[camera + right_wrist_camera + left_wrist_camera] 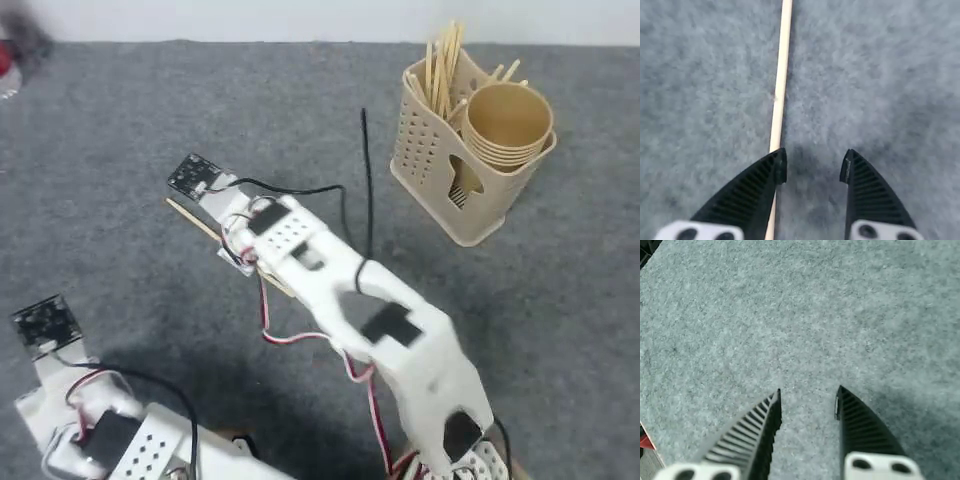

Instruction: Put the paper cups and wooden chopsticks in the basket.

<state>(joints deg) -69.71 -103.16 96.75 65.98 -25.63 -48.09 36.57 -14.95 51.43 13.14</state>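
Observation:
A beige slotted basket [432,150] stands at the far right of the grey carpet. It holds a stack of paper cups [508,122] and several wooden chopsticks [441,62]. One loose wooden chopstick [192,219] lies flat near the middle left, partly hidden under the right arm [300,250]. My right gripper [813,165] is open just above the carpet. That chopstick [780,85] runs beside one finger [757,187], outside the gap between the two. My left gripper [807,402] is open over bare carpet at the near left and holds nothing.
The left arm [60,345] sits at the near left corner. Black and red cables [350,215] trail from the right arm. A red and clear object [8,65] lies at the far left edge. Open carpet separates the loose chopstick from the basket.

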